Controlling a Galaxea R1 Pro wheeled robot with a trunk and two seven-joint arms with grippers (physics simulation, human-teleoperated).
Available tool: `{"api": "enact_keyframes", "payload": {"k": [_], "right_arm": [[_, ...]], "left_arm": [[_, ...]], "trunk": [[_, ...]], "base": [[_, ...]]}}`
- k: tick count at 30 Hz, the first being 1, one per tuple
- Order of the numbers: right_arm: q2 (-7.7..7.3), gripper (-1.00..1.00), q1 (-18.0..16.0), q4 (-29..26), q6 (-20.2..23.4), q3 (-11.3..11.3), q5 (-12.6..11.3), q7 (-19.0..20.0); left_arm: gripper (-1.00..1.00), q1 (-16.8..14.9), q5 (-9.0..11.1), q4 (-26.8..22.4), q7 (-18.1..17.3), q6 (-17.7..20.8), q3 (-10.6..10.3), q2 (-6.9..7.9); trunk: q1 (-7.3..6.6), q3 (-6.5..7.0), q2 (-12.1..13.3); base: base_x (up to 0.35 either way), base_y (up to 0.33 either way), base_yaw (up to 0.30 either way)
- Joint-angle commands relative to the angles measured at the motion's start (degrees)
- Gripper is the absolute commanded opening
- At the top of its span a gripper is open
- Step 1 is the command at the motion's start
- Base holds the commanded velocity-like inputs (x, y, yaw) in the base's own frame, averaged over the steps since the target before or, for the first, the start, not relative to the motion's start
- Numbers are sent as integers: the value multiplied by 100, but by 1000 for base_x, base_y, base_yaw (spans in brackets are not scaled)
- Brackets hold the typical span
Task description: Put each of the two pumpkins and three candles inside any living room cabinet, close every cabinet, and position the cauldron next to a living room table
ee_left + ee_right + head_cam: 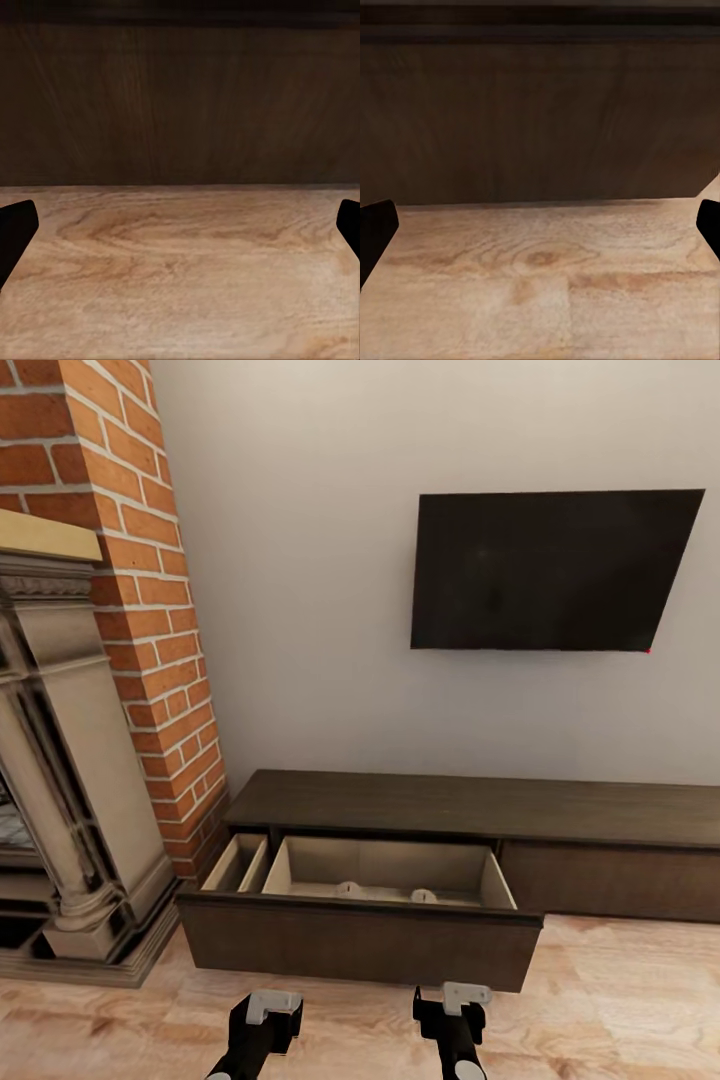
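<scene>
Head view: cabinet (pixel 480 805) drawer (pixel 360 935) stands pulled out just ahead of both fingers, two candles (pixel 385 892) inside. Wrist views: left fingers (pixel 15 225) and right fingers (pixel 375 225) spread wide, empty, facing the drawer front. Judging so, closing comes next: push that front.

one cabinet (pixel 480 810) is seen along the wall, with one drawer (pixel 360 945) pulled out. two compartments are counted inside the drawer, a narrow one (pixel 236 863) and a wide one (pixel 390 868). two candles are made out in the wide compartment, one (pixel 348 889) beside the other (pixel 423 895). one tv (pixel 550 570) is mounted on the wall, one brick chimney (pixel 130 560) and one stone fireplace (pixel 70 780) are counted. two grippers are seen, the left (pixel 262 1012) and the right (pixel 455 1005).
</scene>
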Motion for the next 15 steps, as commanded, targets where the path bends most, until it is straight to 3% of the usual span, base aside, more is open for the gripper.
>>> {"api": "enact_keyframes", "payload": {"k": [1,15], "right_arm": [[-2,100,-4,6,-24,51,-58,-24],[-2,100,-6,94,-14,52,-57,-17]], "left_arm": [[100,-5,56,4,43,-24,-41,5],[100,-5,59,4,54,-31,-41,9]], "trunk": [[1,-6,-2],[1,-6,-2]], "base": [[136,0,0],[108,0,0]]}}
